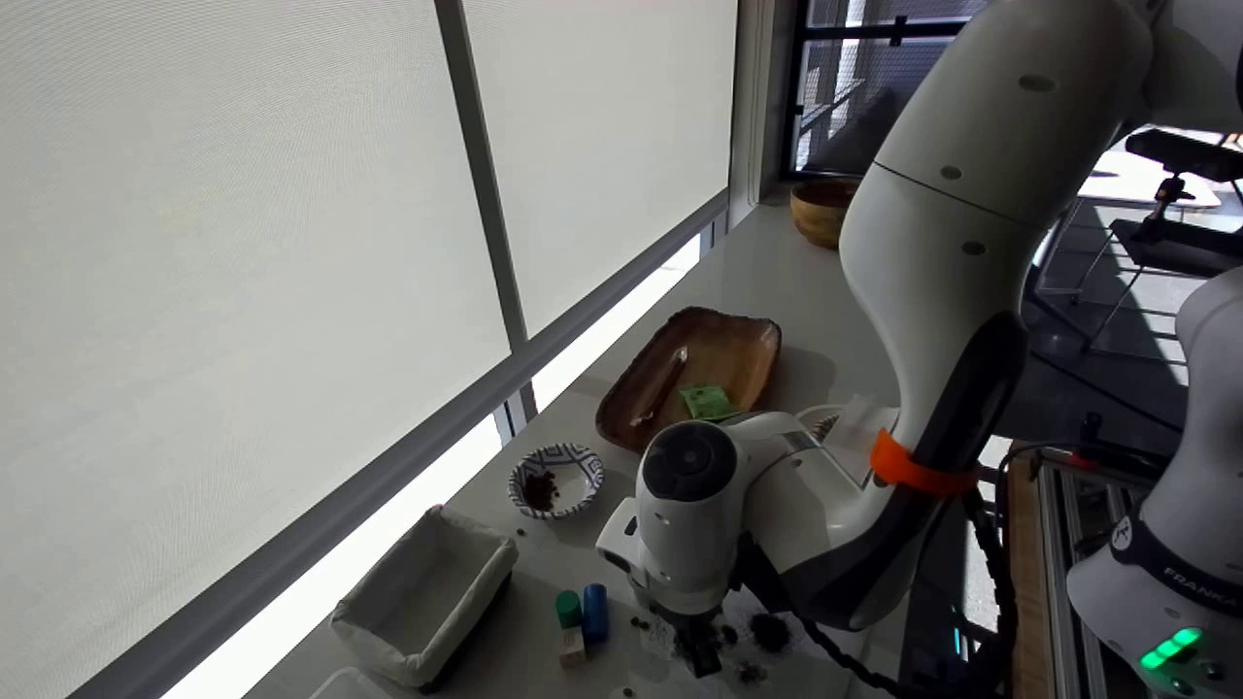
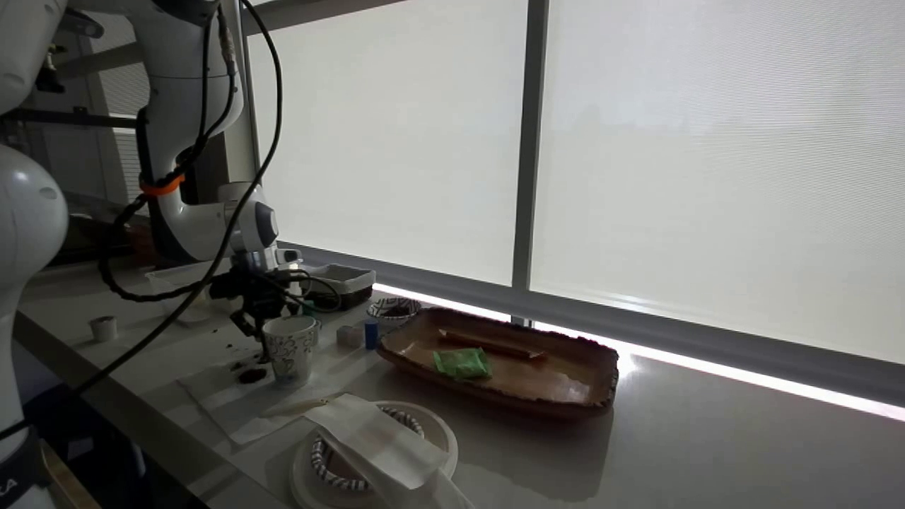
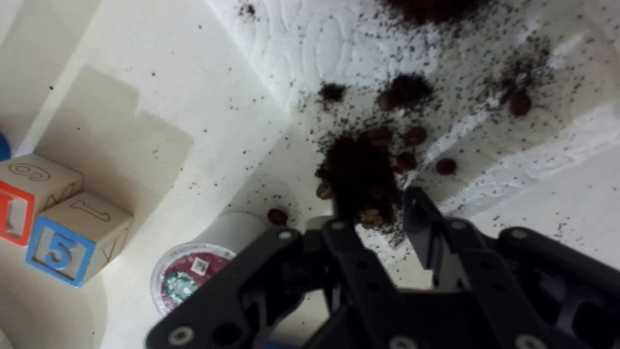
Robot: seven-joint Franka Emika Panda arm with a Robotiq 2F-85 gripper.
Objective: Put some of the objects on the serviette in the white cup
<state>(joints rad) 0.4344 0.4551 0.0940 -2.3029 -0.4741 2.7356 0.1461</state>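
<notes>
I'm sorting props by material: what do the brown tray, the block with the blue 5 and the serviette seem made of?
Brown tray: probably wood with a glossy finish, given its rough dark rim and bright reflections.
Block with the blue 5: likely wood, matte tan faces, the coloured frame looking painted.
Serviette: apparently paper, matte, showing embossed ovals.

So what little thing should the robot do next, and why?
I'd probably close the pincer gently: in the wrist view its jaws stand apart, and coffee grounds and what looks like a coffee bean show in the gap.
</notes>
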